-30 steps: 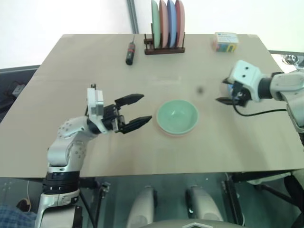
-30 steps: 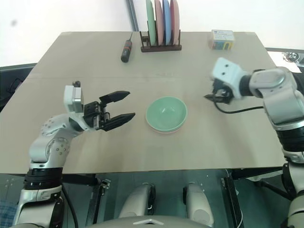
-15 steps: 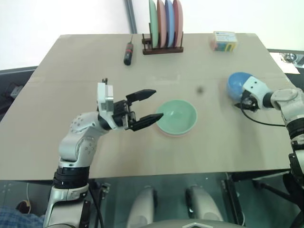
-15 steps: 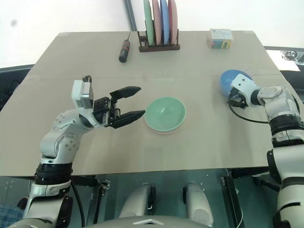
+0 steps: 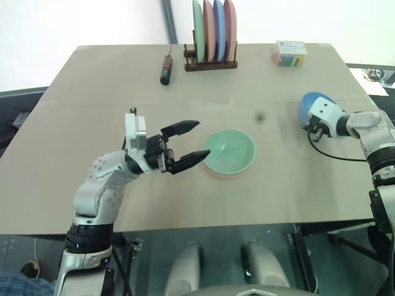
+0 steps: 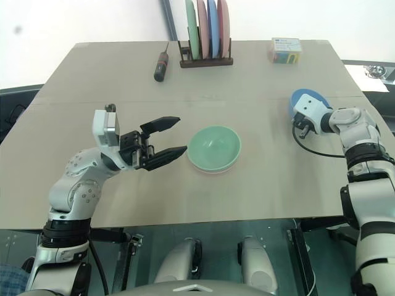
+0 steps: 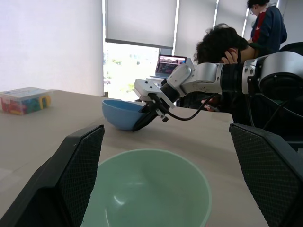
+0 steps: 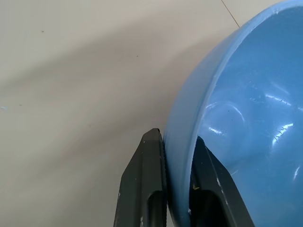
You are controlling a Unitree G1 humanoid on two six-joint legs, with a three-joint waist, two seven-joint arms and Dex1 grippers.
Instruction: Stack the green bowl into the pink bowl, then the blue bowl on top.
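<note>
Right wrist view: you had the right gripper (image 8: 176, 182) closed onto the rim of the blue bowl (image 8: 246, 118), one finger outside the wall, the other inside.
Grip risk: your hold covered only a narrow bit of a smooth rim; in my judgement the bowl could pivot or slip out once you lifted, since its weight hung to one side of the fingers.
Tilt: left wrist view showed the blue bowl tipped, its gripped side raised; I could not tell whether the far edge touched the table (image 5: 92, 92). If it did, you risked dragging it.
Landmark: green bowl (image 5: 229, 152), upright, near the table's middle.
Blue bowl place: well to the right of the green bowl, near the table's right edge.
Pink bowl (image 5: 229, 172): directly under the green bowl; only a thin salmon crescent showed at the near rim, so the first nesting looked done.
Left gripper (image 5: 191, 142): jaws spread wide, empty, just left of the green bowl, its lower finger close to the rim.
Collision risk: if you brought the blue bowl across, that parked gripper could nudge the stack or block your drop.
Blue bowl look: plain, glossy sky-blue plastic, highlights inside, thin rounded lip.
Release risk: a tilted drop could leave it cocked on the green bowl.
</note>
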